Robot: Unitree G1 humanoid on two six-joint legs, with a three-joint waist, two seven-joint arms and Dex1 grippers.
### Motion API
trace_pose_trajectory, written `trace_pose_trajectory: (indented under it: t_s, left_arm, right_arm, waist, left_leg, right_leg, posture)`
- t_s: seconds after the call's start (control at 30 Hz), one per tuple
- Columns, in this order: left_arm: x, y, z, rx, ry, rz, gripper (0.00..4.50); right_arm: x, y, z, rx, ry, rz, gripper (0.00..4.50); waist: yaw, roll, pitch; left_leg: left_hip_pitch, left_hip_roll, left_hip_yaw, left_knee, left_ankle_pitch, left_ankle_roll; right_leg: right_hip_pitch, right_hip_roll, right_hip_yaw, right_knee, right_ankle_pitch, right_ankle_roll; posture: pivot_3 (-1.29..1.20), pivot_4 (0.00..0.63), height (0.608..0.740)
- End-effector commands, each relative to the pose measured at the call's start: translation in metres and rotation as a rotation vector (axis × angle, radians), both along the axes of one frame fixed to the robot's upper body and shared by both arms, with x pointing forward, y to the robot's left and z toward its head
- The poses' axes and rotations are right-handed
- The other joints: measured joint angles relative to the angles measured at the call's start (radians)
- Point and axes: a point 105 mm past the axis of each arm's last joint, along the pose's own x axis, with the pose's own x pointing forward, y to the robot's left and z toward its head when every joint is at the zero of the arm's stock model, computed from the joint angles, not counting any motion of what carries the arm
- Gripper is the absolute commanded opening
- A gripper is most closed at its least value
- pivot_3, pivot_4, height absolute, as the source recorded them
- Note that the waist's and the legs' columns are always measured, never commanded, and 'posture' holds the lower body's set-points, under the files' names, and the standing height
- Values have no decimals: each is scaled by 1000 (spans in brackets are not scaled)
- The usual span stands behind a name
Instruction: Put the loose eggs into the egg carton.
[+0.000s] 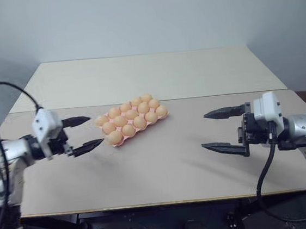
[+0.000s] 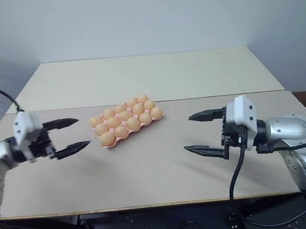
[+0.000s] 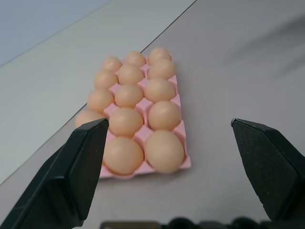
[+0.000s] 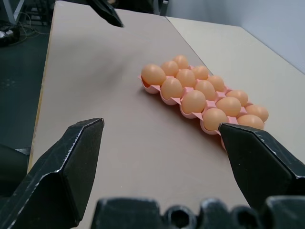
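On the worktop, a bit left of centre, the egg carton sits with every cup I can see filled by eggs, and I can't spot any loose ones lying around. So I reckon the placing is basically done, and the best move now is to keep both arms clear of the tray and not nudge it. My left gripper hangs just beside the carton's near end, jaws spread wide and empty. My right gripper is well apart on the other side, pointing inward, jaws also released.
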Motion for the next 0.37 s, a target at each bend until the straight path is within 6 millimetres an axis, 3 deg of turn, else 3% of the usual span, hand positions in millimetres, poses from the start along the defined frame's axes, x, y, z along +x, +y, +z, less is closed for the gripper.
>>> trace_pose_trajectory:
  t_s: [0.03,0.17,0.37]
  left_arm:
    - [-31,5,15,6,-17,-36,4494]
    - [-52,8,11,-12,16,-10,4494]
    - [-61,7,4,-38,39,46,4494]
  right_arm:
    - [0,-4,7,-16,-29,17,4500]
    - [2,-6,4,-27,-17,22,4500]
    - [3,-4,5,-33,-20,31,4500]
  waist:
    - [6,0,0]
    - [12,0,0]
    - [10,0,0]
  left_leg:
    - [0,0,1,0,0,0]
    - [0,0,1,0,0,0]
    - [1,0,1,-1,0,0]
  right_leg:
    - [0,0,0,0,0,0]
    - [0,0,0,0,0,0]
    - [1,0,0,0,0,0]
  posture:
    - [0,150,740]
    - [0,150,740]
    - [0,150,740]
